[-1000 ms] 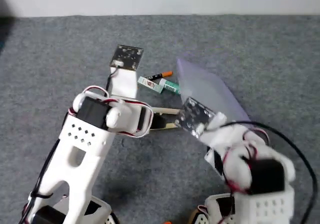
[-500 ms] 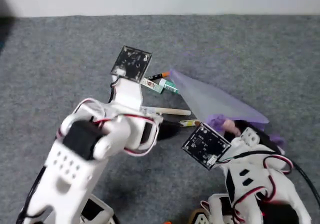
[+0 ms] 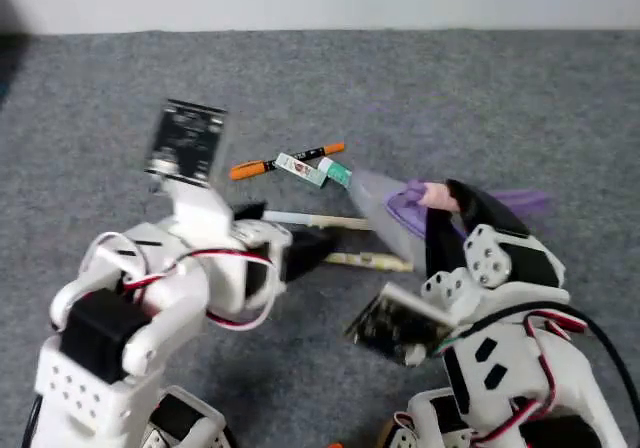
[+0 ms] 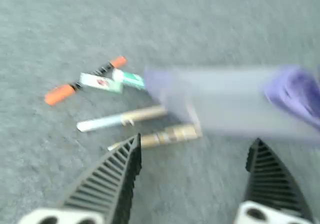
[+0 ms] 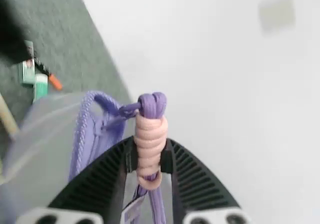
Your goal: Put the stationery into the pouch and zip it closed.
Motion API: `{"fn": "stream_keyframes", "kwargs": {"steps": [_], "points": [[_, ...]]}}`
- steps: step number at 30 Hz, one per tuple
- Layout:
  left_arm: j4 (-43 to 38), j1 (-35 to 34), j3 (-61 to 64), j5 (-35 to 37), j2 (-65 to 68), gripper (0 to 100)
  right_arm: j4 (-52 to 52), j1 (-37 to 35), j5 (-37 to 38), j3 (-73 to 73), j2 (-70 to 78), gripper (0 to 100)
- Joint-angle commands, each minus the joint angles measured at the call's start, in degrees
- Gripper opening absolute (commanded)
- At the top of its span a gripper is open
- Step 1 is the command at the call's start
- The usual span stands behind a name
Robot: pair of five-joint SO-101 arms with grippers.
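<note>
White arms (image 3: 150, 303), black ribbed pincer (image 4: 197, 139), red cables (image 3: 205, 256)

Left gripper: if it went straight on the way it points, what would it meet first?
Likely the gold pen lying just ahead of the open left gripper, with the translucent pouch close behind it. Depth is unclear, so it might reach the carpet first.

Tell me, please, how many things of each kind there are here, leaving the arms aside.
Orange pen: 1
Pencils: 2
Green-white box: 1
Pouch: 1
Total: 5
</note>
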Motion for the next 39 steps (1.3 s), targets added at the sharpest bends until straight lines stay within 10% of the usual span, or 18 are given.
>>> {"fn": "stream_keyframes", "kwargs": {"steps": [1,39], "points": [[-4.0,-2.8,-2.8,0.5,-2.3,33,-2.7,-3.2,3.7,-2.4,-0.1,0.9],[-9.8,6.2,-2.5,0.2,3.3,33,-2.4,-8.7,5.9,-1.4,-0.1,0.9]]}}
